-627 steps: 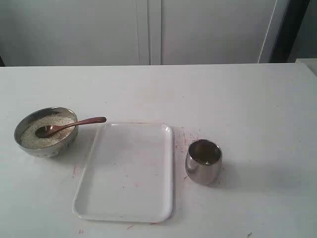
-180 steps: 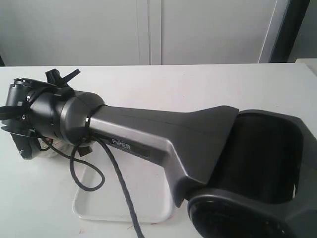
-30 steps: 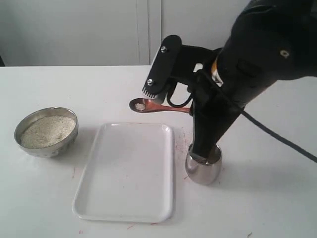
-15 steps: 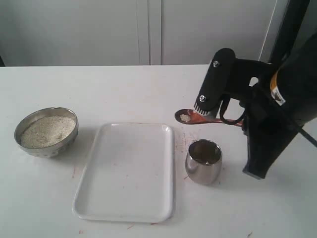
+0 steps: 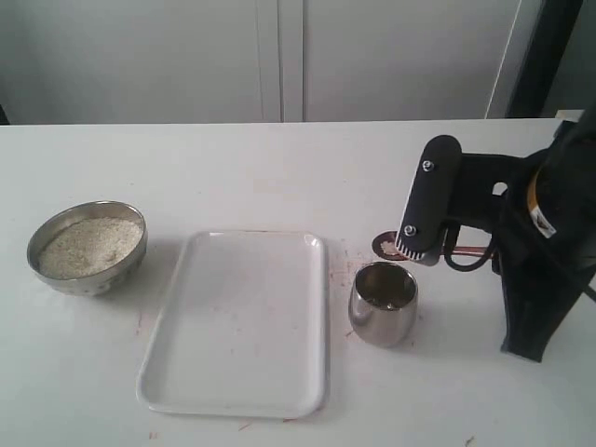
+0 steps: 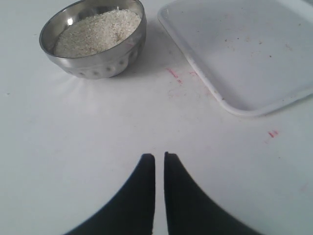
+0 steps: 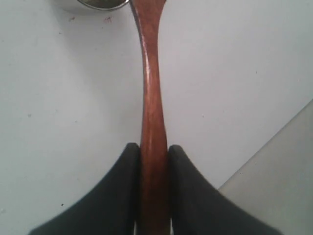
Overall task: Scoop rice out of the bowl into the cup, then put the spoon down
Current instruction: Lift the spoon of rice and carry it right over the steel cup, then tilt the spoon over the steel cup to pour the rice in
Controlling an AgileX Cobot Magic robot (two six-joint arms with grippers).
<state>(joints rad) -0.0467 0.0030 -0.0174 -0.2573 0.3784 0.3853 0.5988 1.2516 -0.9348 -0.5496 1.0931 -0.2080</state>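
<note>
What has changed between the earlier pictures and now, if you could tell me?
The right gripper took the spoon out of the bowl, carried it rightward over the tray with a little rice on it, and in the last second lowered it. Its head is now close by the rim of the cup. Bowl, tray and cup stayed where they were.

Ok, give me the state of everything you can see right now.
bowl: upright, filled with rice
cup: upright, contents unclear
spoon: held by its handle, tip near the cup's rim
tray: flat, bare
left gripper: slightly open, holding nothing
right gripper: shut on spoon
</note>
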